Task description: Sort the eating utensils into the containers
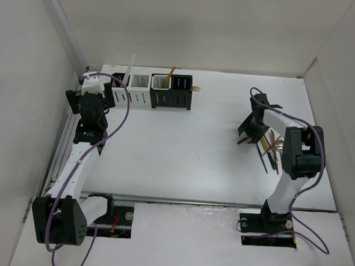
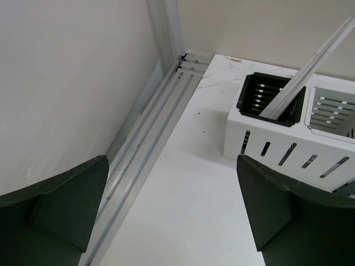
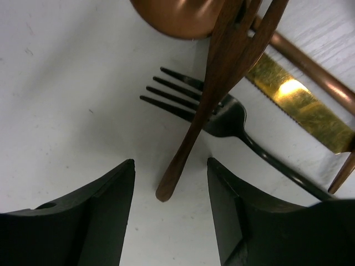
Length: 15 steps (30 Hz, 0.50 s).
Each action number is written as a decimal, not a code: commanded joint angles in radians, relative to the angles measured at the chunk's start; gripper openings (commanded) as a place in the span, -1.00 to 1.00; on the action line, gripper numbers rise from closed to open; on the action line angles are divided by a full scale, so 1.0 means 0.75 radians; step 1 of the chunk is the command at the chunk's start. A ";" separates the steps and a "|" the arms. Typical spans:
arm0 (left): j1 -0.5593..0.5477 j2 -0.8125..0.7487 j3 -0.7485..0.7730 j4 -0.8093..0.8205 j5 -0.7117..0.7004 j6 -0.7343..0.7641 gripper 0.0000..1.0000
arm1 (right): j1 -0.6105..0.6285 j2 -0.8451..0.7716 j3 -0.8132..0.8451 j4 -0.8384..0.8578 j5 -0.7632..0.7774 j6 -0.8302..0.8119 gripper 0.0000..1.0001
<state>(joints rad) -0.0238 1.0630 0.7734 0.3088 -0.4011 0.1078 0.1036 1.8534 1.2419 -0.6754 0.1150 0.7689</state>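
Note:
The containers (image 1: 151, 90) stand in a row at the table's back left. White sticks (image 1: 130, 67) lean in the leftmost one, and a copper utensil (image 1: 171, 73) stands in the third. My left gripper (image 1: 98, 98) is open and empty just left of the row. In the left wrist view (image 2: 172, 221) it hangs over bare table, with the end caddy (image 2: 249, 133) and its sticks (image 2: 310, 61) ahead to the right. My right gripper (image 1: 250, 128) is open over the loose utensils (image 1: 272, 149). In the right wrist view (image 3: 171, 213) a copper-brown handle tip (image 3: 169, 183) lies between its fingers, crossing a black fork (image 3: 227, 119).
A copper spoon bowl (image 3: 172, 16), a gold serrated knife blade (image 3: 299, 105) and a copper rod handle (image 3: 310, 69) lie beyond the fork. Gold tines (image 1: 196, 89) stick out right of the last black caddy. An aluminium rail (image 2: 150, 138) runs along the left wall.

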 commanded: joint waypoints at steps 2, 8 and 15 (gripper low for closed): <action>0.005 -0.031 0.004 0.067 -0.028 0.006 1.00 | -0.003 -0.001 0.064 -0.044 0.145 0.063 0.20; 0.005 -0.004 0.004 0.079 -0.028 0.018 1.00 | -0.003 0.085 0.148 -0.075 0.231 0.043 0.07; 0.005 -0.004 0.016 0.091 -0.040 0.030 1.00 | -0.015 0.112 0.162 -0.063 0.201 0.000 -0.80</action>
<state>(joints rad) -0.0238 1.0664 0.7734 0.3180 -0.4133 0.1162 0.1009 1.9240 1.3331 -0.7212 0.2577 0.7799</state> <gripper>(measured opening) 0.997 0.135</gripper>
